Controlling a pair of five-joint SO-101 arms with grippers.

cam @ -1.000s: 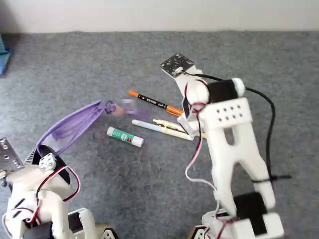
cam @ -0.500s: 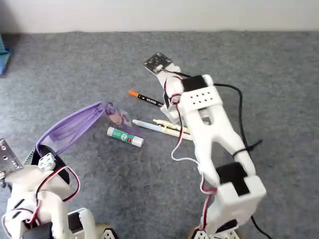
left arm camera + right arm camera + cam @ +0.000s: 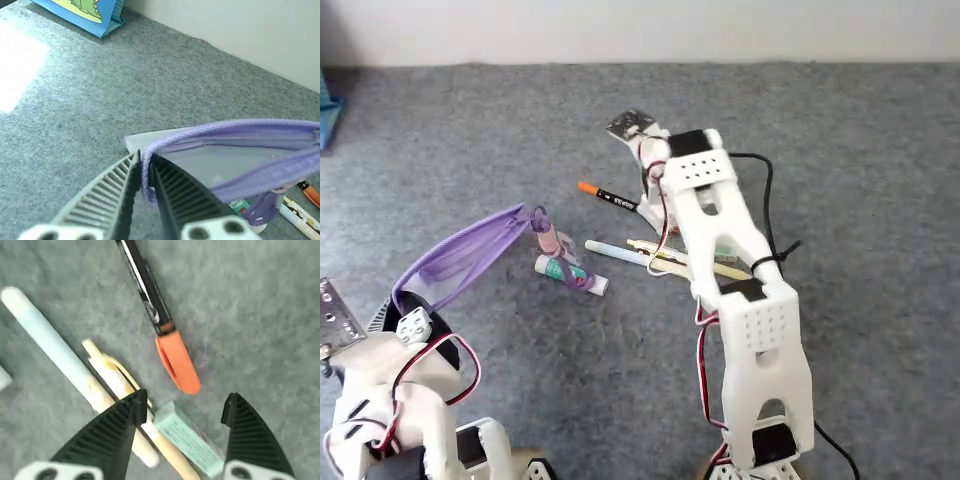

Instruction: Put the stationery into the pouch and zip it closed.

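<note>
The pouch [image 3: 235,150] is pinched by the left end effector [image 3: 142,162]; the right end effector [image 3: 185,405], opened wide over the eraser [image 3: 187,437], should probably be lowered and closed.

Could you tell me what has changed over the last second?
The right arm swung toward the pouch; its open right gripper hovers over the orange-capped pen and eraser. The zip pull swung to the glue stick. The left gripper kept holding the pouch.

We see a speckled grey worktop [image 3: 880,180], a clear pouch [image 3: 455,255] edged with a purple zip, a black pen [image 3: 157,320] capped in orange, a pale blue pen [image 3: 55,347], a cream pen [image 3: 117,385] and a mint-green eraser [image 3: 187,440].
</note>
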